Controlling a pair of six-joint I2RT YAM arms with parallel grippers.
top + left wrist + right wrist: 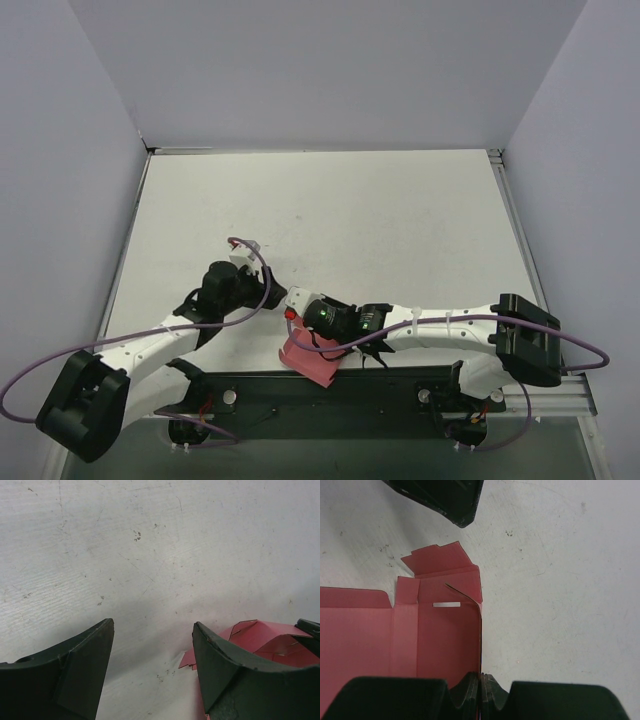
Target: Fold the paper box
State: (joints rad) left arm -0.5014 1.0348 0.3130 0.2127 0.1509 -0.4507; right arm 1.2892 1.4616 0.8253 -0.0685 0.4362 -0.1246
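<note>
The paper box (435, 635) is caught along its right-hand edge by the right gripper (481, 682), whose two fingers press tight together on the thin pink-red card. From that pinch the card spreads away to the left, opened out, with straight creases running across it. A small white strip (446, 604) shows near its far end, where a couple of short flaps (437, 557) stick out over the bench (350, 220).

Just beyond those flaps hangs the left gripper (153, 625), its fingers well apart with only bare, scuffed bench between them. A corner of the box shows behind one of its fingers.

From above, the box (310, 360) sits at the near edge of the bench, between the two arms and right by the black rail (330, 400) that carries their bases. It does not lie fully flat.
</note>
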